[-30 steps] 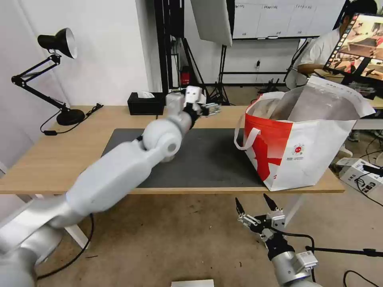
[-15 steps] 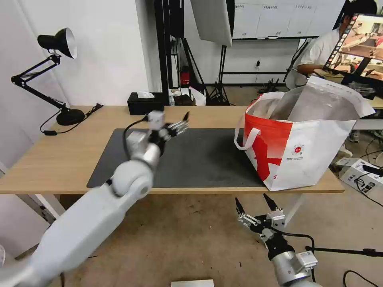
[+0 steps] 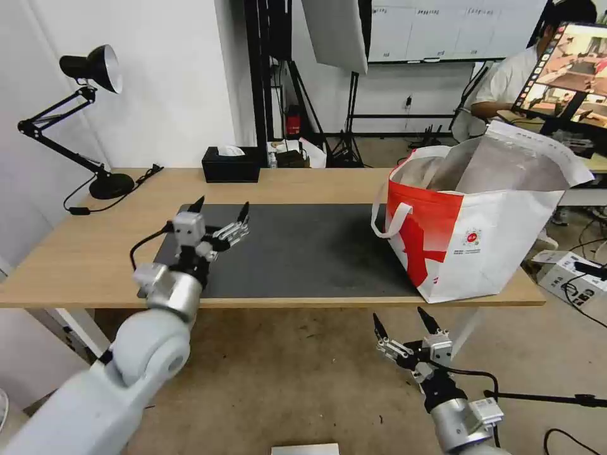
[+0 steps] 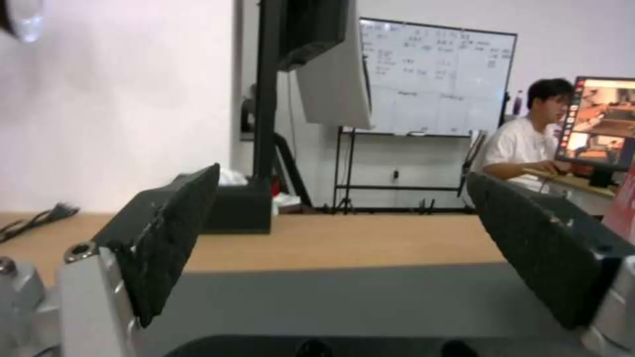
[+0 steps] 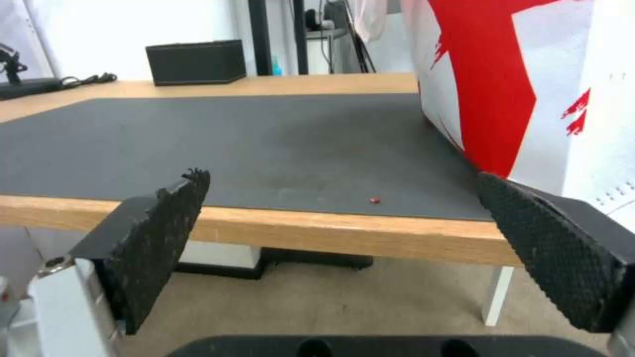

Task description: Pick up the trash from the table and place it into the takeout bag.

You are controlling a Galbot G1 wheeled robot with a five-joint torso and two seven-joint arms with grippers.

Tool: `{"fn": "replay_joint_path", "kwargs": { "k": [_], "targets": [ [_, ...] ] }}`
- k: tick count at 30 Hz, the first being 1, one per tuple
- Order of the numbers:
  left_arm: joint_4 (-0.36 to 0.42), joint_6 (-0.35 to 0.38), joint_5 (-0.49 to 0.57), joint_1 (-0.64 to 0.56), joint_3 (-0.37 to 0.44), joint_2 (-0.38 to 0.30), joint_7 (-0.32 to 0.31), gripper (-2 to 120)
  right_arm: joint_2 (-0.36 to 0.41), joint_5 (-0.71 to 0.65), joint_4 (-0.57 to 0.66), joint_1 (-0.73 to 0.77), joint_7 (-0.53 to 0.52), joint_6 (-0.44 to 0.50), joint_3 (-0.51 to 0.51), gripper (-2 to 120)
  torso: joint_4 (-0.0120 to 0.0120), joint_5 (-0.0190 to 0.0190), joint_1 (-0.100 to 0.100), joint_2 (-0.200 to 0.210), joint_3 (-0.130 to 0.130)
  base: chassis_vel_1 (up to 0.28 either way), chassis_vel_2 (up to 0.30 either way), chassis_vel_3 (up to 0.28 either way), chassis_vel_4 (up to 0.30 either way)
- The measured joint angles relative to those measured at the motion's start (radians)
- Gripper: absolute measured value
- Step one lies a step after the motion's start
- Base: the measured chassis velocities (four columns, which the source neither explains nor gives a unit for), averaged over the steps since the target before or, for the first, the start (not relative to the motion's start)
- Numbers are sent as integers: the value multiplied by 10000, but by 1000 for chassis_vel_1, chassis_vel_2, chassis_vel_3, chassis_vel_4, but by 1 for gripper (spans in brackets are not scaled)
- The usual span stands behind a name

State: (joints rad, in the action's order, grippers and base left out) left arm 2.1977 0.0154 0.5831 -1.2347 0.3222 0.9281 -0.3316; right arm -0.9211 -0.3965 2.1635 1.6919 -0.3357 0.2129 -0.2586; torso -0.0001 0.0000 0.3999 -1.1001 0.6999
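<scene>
The left pincer [image 3: 220, 211] hangs wide and empty over the near-left corner of the dark mat [image 3: 316, 253]; the right pincer [image 3: 403, 322] waits, also wide and empty, below the surface [image 3: 82, 253] edge. No trash is visible on the mat beyond a tiny red crumb [image 5: 374, 200]. The takeout bag [image 3: 480, 234] stands open on the surface's right end, nearer the right arm
</scene>
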Motion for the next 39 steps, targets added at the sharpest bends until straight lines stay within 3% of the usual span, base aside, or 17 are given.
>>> {"fn": "replay_joint_path", "kwargs": {
  "k": [5, 8, 16, 30, 39],
  "targets": [
    [392, -341, -534, -1500, 942, 529, 307, 100, 0, 0, 0, 0, 1, 0, 0, 100, 2, 0, 0, 0, 0, 0, 0, 0, 0],
    [678, -752, -1199, -2620, 1763, 1079, 827, 100, 1, 0, 0, 0, 0, 0, 0, 100, 1, 1, 0, 0, 0, 0, 0, 0, 0],
    [1168, -1360, -1999, -4275, 2656, 2167, 1198, 100, 0, 0, 0, 0, 0, 0, 0, 100, 0, 1, 0, 0, 0, 0, 0, 0, 0],
    [1460, -2683, -3355, -6207, 2962, 3764, 1536, 100, 0, 0, 0, 0, 0, 0, 0, 100, 1, 2, 1, 2, 1, 0, 0, 0, 0],
    [1498, -2998, -3787, -6636, 2957, 4148, 1651, 100, 0, 0, 0, 0, 0, 0, 0, 100, 1, 1, 1, 1, 1, 0, 0, 0, 0]
  ]
}}
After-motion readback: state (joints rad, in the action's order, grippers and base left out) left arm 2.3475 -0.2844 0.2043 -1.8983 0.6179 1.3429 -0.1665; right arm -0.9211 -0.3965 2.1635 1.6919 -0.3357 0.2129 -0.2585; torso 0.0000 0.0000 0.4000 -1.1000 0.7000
